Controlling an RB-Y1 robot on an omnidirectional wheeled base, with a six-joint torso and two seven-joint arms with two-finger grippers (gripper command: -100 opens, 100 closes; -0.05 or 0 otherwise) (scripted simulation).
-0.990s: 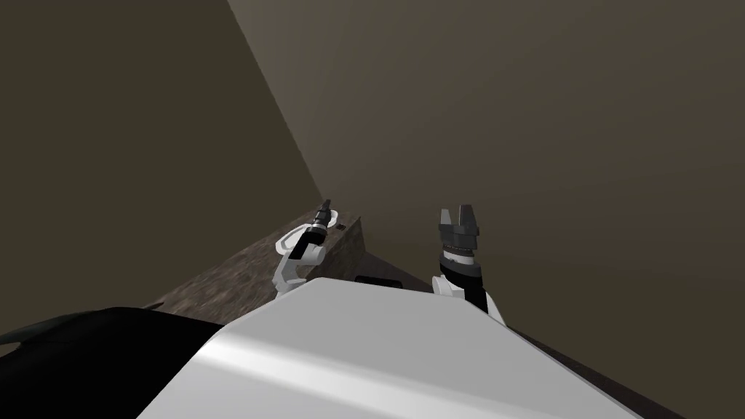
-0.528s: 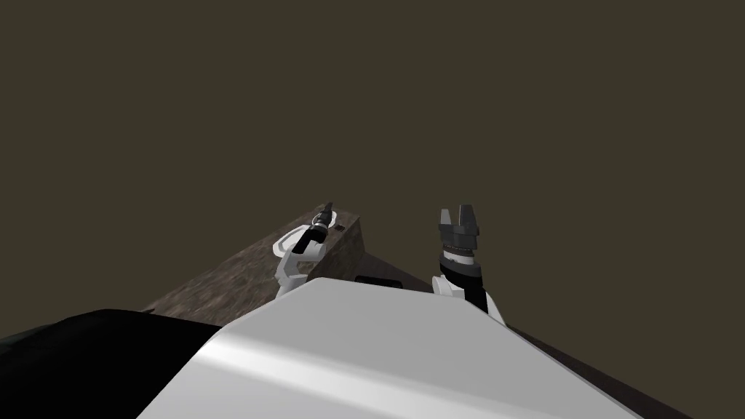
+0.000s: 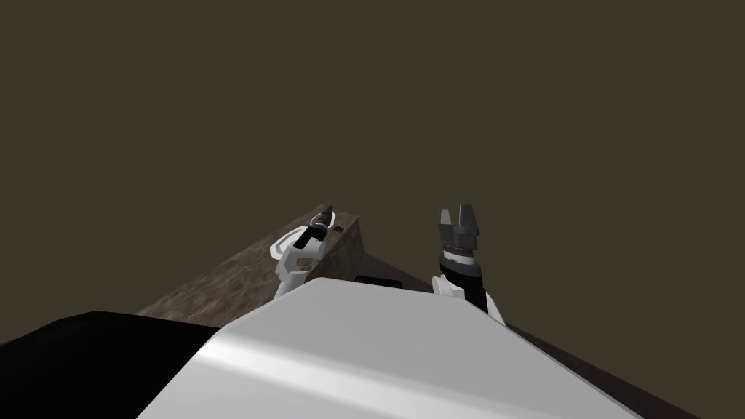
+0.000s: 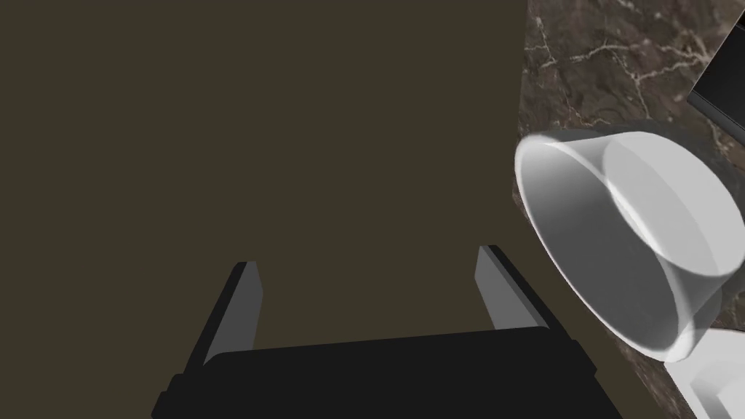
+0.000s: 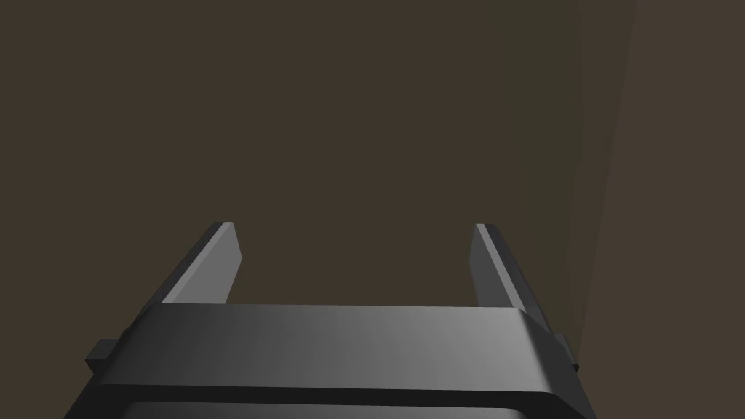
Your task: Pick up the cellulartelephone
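The phone, a small dark flat slab [image 3: 339, 228], lies on the brown marble countertop [image 3: 240, 276] near its far end. In the left wrist view only a corner of the dark slab [image 4: 724, 84] shows on the marble [image 4: 596, 65], beyond a white bowl [image 4: 626, 240]. My left gripper [image 3: 327, 209] reaches over the counter's far end next to the white bowl [image 3: 320, 220]. It stands open [image 4: 364, 265], holds nothing, and faces a flat dark brown wall, with the bowl beside one finger [image 4: 498, 287]. My right gripper [image 3: 458, 217] is raised off the counter, open [image 5: 353, 227] and holding nothing.
A dark brown wall [image 3: 436, 109] rises close behind the counter. The counter's end face [image 3: 351, 251] drops off between my two arms. A dark flat shape [image 3: 378, 280] lies low beside it. A black area [image 3: 87, 349] spreads at the lower left.
The wall corner seen a second ago has given way to one flat dark brown plane. My left forearm has shifted slightly over the counter. The right arm has stayed put.
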